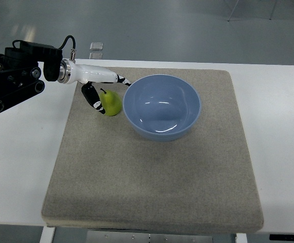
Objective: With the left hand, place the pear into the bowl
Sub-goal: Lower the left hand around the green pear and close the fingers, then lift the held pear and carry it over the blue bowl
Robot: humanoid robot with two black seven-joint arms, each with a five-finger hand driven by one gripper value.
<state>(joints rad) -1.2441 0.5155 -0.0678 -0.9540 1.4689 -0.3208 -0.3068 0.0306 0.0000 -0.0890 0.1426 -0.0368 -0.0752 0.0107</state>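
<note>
Grey mat (152, 172) on white table (20, 167): left hand (102, 87) fingers open around green pear (112, 103), just beside blue bowl (162, 106).

the robot's left arm (15, 76) is mostly black. it looks like chunky black blocks and bars joined together, with round bolt shapes showing on the lower bar. a thin black cable (68, 40) loops up over the top of it and goes down to a small plug. next comes a shiny silver ring (65, 71), like a metal cuff. after the ring, the left robot hand (104, 88) is smooth and white. its fingers (94, 98) are slim, white with black parts, and the tips are black with small white marks.
</note>
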